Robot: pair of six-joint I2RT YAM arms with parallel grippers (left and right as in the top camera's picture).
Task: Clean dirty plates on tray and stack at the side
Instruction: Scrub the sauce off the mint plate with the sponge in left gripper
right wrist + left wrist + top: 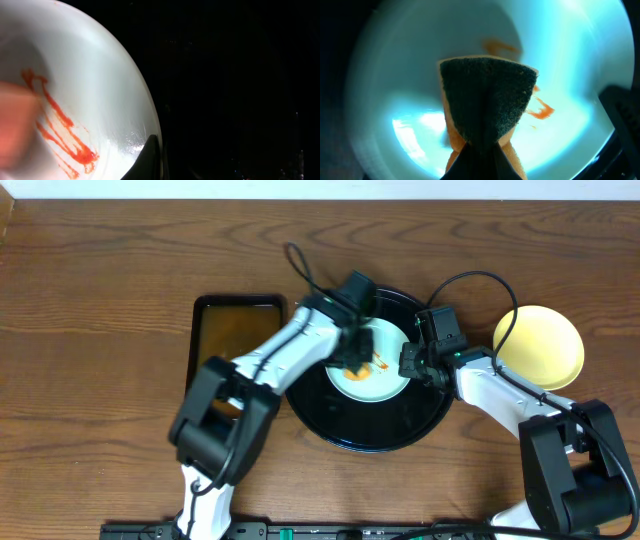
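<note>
Clamped in left gripper jaws: sponge, pressed on smeared green plate. Pinched at rim between shut right gripper jaws: same plate, inside black tray. Outside right jaws, on table: yellow plate.

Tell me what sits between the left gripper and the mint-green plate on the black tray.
A sponge, orange with a dark green scouring face, pinched by the left gripper over the mint-green plate; the left wrist view shows it.
</note>
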